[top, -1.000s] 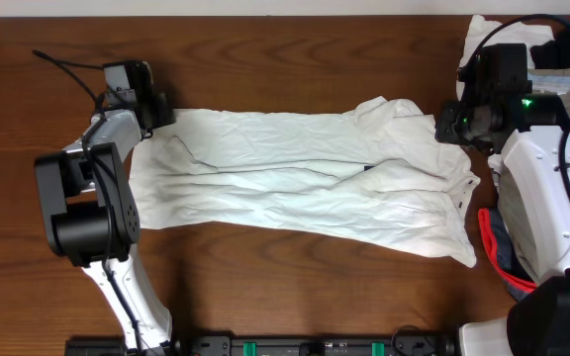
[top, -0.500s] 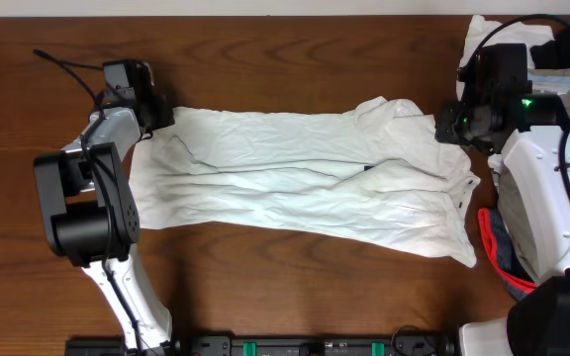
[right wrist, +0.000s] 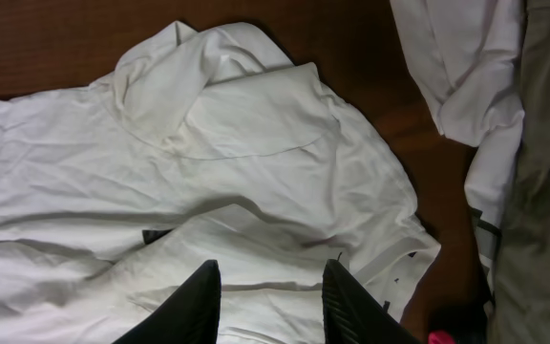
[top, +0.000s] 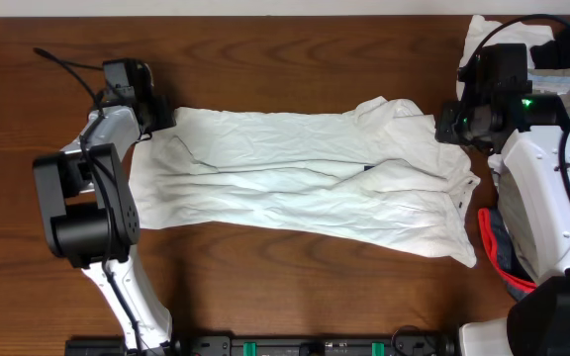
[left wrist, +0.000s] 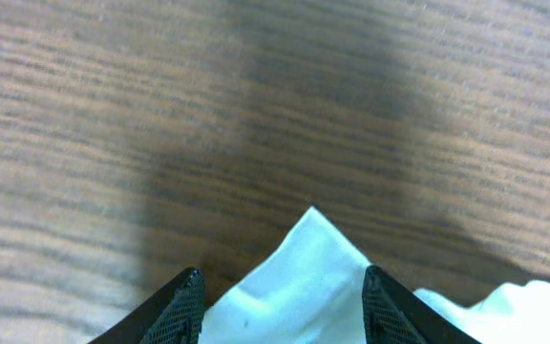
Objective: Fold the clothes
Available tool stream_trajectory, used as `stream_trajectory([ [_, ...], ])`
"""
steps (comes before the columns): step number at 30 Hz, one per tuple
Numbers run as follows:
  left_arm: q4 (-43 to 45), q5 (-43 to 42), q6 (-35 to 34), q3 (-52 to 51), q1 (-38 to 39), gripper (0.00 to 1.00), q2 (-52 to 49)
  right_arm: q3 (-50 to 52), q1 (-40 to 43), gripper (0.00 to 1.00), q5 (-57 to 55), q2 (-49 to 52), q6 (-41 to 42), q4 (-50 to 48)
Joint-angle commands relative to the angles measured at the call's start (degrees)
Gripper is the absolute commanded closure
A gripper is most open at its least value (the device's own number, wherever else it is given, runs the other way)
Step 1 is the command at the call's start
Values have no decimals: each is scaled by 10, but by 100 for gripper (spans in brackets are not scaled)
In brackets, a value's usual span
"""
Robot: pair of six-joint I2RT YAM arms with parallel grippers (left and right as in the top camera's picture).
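i see my left tool (left wrist: 277, 282) wide around the white garment's (top: 295, 188) corner toward the desk's (top: 265, 59) left edge, my right tool (right wrist: 267, 287) parted above it.

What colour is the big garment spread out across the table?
The garment is plain white, with no pattern; the overhead view shows it best.

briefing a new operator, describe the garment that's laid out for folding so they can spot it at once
Look at the middle of the brown wooden table: a large, wrinkled white garment lies spread out flat there. Unlike the heap of clothes bunched at the table's right edge, it lies alone and shows a small dark label right of centre.
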State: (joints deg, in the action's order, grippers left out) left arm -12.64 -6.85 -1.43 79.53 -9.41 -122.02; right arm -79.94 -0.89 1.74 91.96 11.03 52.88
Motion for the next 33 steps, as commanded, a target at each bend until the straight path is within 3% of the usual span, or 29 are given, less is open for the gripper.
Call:
stream_trajectory([
  [1, -22, 9, -3, -13, -5, 46, 5, -2, -3, 66, 0, 0, -8, 0],
  [5, -40, -1, -3, -13, -5, 44, 12, -2, -3, 66, 0, 0, -8, 0],
  [12, -39, -7, -3, -14, 0, 30, -2, -2, -3, 67, 0, 0, -8, 0],
  [18, -31, -7, -3, -14, 18, 31, -23, -2, -3, 67, 0, 0, -8, 0],
  [27, -11, -6, -2, -14, 44, 60, -32, -2, -3, 67, 0, 0, -8, 1],
  [30, -13, -6, 0, -14, 43, 77, -32, -2, -3, 67, 0, 0, -8, 1],
  [33, -17, -6, 10, -14, 43, 85, -32, -2, -3, 67, 0, 0, -8, 1],
])
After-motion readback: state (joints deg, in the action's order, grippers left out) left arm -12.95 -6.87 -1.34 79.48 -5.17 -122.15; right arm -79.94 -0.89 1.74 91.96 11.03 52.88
